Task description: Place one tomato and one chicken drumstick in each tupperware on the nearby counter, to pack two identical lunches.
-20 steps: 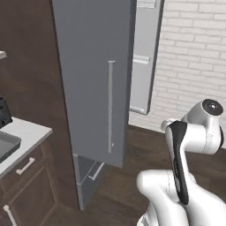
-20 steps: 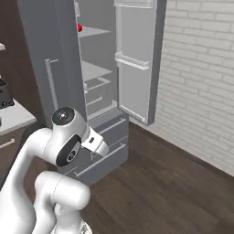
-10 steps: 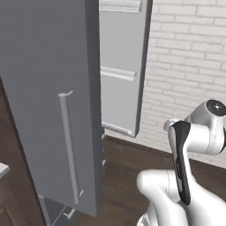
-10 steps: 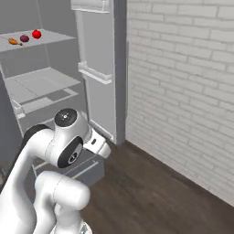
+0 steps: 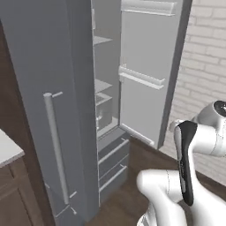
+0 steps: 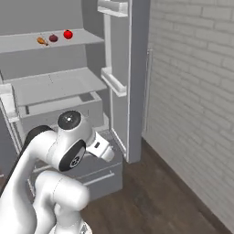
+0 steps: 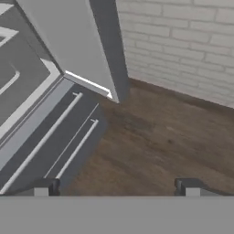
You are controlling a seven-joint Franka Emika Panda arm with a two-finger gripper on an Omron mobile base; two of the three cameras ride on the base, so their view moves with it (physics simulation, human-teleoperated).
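A tomato [image 6: 68, 34] and a chicken drumstick [image 6: 42, 41] lie close together on an upper shelf [image 6: 27, 43] inside the open fridge [image 5: 57, 110], with a darker red round thing [image 6: 53, 38] between them, perhaps a second tomato in shadow; I cannot tell for sure. None of the food is in reach of the arm, which is folded low in front of the fridge's bottom drawers [image 5: 112, 156]. The gripper [image 7: 116, 187] looks down at those drawers and the dark wooden floor [image 7: 155, 137]; its two fingertips stand far apart at the edges of the hand view, wide open and holding nothing. A corner of the pale counter [image 5: 9, 150] shows to the left of the fridge, but no tupperware is in sight there. The step in hand looks like the approach to the fridge, before any picking. The next move calls for driving on and turning the base to face the open fridge with the arm still folded, keeping clear of the open door [image 6: 125, 77] on the right.
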